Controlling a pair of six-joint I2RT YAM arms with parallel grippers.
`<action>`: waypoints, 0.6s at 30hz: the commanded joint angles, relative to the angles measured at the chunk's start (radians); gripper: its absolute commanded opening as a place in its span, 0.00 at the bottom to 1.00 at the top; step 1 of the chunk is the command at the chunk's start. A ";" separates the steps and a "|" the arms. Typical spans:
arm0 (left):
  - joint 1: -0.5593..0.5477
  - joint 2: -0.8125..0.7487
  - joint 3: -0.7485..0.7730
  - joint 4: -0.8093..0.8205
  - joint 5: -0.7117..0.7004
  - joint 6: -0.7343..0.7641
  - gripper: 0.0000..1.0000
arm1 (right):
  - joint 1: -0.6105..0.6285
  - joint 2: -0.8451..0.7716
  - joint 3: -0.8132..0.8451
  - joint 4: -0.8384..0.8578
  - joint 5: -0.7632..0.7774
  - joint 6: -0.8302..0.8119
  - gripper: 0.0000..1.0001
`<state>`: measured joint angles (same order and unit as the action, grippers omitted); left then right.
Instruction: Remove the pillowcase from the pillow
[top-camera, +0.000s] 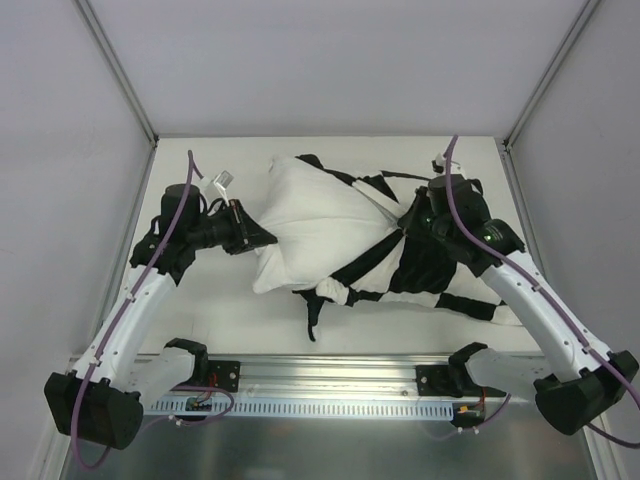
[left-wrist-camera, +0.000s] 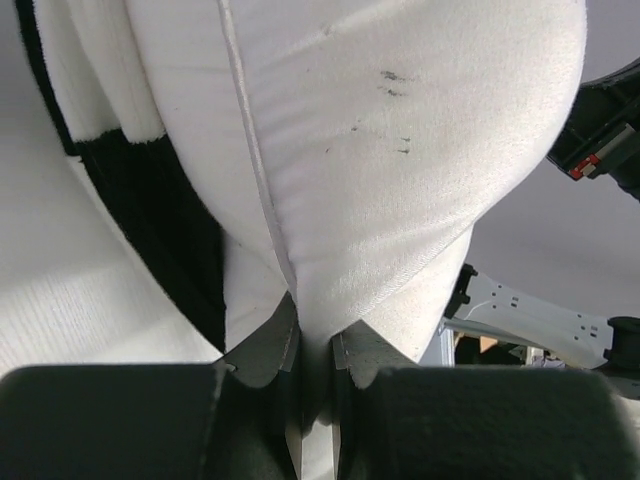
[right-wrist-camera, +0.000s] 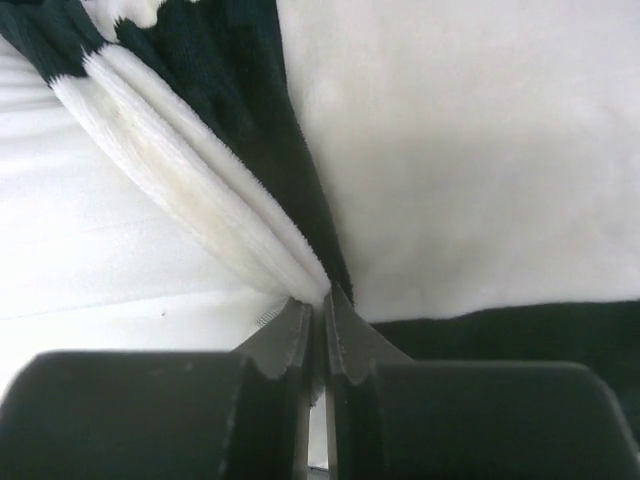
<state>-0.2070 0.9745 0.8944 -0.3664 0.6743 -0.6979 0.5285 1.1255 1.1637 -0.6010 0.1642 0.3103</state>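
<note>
The plain white pillow (top-camera: 315, 225) lies in the middle of the table, most of it bare. The black-and-white checkered pillowcase (top-camera: 425, 265) is bunched over its right end and trails along the pillow's near side. My left gripper (top-camera: 258, 238) is shut on the pillow's left edge; in the left wrist view the pillow's seamed corner (left-wrist-camera: 330, 240) is pinched between the jaws of the left gripper (left-wrist-camera: 315, 345). My right gripper (top-camera: 408, 222) is shut on a fold of the pillowcase; in the right wrist view the fabric (right-wrist-camera: 230, 170) is clamped in the right gripper (right-wrist-camera: 325, 310).
The white table (top-camera: 200, 315) is walled by grey panels at the left, back and right. A metal rail (top-camera: 330, 385) with the arm bases runs along the near edge. A loose black strip of pillowcase (top-camera: 312, 315) hangs toward the rail.
</note>
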 joint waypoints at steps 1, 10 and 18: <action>0.064 -0.049 0.093 0.006 -0.033 0.035 0.00 | -0.038 -0.099 0.057 -0.109 0.207 -0.023 0.01; 0.129 -0.045 0.214 -0.019 -0.039 -0.008 0.00 | -0.051 -0.259 0.013 -0.181 0.258 -0.046 0.01; 0.054 0.030 0.275 -0.022 -0.119 0.011 0.00 | 0.145 -0.122 0.096 -0.231 0.071 -0.126 0.99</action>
<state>-0.1535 0.9852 1.1088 -0.4549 0.6411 -0.6888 0.5884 1.0149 1.2331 -0.7807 0.2436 0.2474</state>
